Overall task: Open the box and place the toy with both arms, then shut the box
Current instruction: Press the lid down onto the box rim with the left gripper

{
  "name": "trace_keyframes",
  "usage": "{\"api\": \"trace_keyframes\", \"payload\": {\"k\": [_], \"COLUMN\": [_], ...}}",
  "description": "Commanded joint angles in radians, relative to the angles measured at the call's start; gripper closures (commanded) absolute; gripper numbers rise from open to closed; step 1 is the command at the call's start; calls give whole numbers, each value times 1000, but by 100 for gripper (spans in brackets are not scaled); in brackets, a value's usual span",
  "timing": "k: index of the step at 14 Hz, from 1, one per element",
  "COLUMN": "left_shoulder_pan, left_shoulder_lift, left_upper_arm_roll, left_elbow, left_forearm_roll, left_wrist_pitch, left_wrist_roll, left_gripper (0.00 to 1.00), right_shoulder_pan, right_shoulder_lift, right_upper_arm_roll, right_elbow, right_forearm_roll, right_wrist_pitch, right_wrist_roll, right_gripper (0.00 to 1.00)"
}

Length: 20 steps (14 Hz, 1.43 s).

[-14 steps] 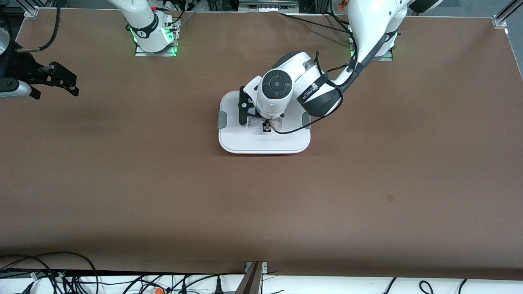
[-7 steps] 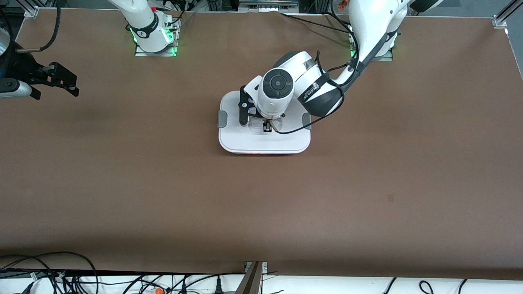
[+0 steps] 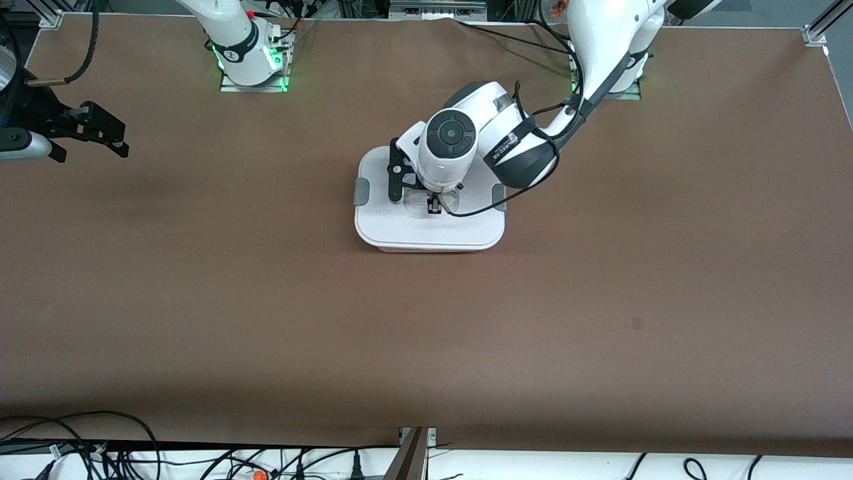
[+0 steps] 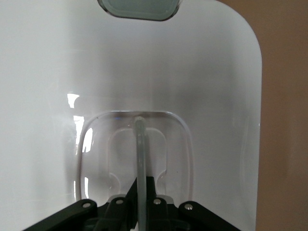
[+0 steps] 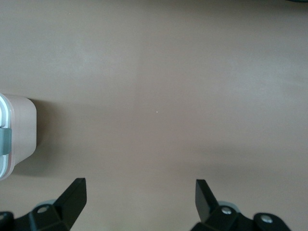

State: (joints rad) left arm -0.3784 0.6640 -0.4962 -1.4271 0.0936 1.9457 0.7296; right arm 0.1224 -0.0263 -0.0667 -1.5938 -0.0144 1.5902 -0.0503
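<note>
The box (image 3: pixel 426 230) stands mid-table with its flat white lid on; a thin pink strip of the base (image 3: pixel 433 250) shows under the lid's nearer edge. Grey clips (image 3: pixel 361 192) (image 3: pixel 498 197) sit at the two sides. My left gripper (image 3: pixel 435 205) is over the lid's centre, shut on the thin upright handle (image 4: pixel 139 144) in the clear recess. In the left wrist view the left gripper (image 4: pixel 141 185) pinches that handle. My right gripper (image 3: pixel 100 130) waits open and empty at the right arm's end of the table. The toy is out of view.
The right wrist view shows bare brown table between the open fingers (image 5: pixel 74 195) and one end of the box (image 5: pixel 17 134) at the frame's edge. Cables lie along the table's nearer edge (image 3: pixel 133 453).
The left gripper and the lid have shifted slightly toward the right arm's end, and a little more of the pink base shows under the nearer edge. The right arm has not moved.
</note>
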Motion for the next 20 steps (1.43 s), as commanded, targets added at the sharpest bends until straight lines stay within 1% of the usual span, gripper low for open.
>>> {"api": "trace_keyframes", "payload": {"k": [1, 5, 11, 15, 16, 17, 20], "left_shoulder_pan": [3, -7, -22, -22, -22, -22, -23], "left_shoulder_lift": [-52, -44, -41, -38, -37, -35, -26], "left_upper_arm_roll": [7, 8, 10, 13, 13, 11, 11], "left_elbow": [-42, -42, -42, -42, -42, -42, -42], "left_forearm_roll": [20, 20, 21, 24, 41, 84, 97], "left_wrist_pitch": [-16, -5, -5, 2, 10, 19, 51], "left_wrist_roll": [7, -25, -202, -188, -187, -164, -118], "left_gripper": [100, 100, 100, 100, 100, 100, 100], "right_shoulder_pan": [2, 0, 0, 0, 0, 0, 0], "right_shoulder_lift": [2, 2, 2, 3, 2, 2, 3], "right_upper_arm_roll": [-7, -7, -8, -8, -8, -7, -8], "right_elbow": [14, 12, 12, 12, 12, 12, 11], "right_forearm_roll": [1, 1, 1, 5, 7, 7, 8], "right_wrist_pitch": [-16, -16, -16, -16, -16, -16, -16], "right_wrist_roll": [-13, -13, -11, -10, -10, -10, -8], "right_gripper": [0, 0, 0, 0, 0, 0, 0]}}
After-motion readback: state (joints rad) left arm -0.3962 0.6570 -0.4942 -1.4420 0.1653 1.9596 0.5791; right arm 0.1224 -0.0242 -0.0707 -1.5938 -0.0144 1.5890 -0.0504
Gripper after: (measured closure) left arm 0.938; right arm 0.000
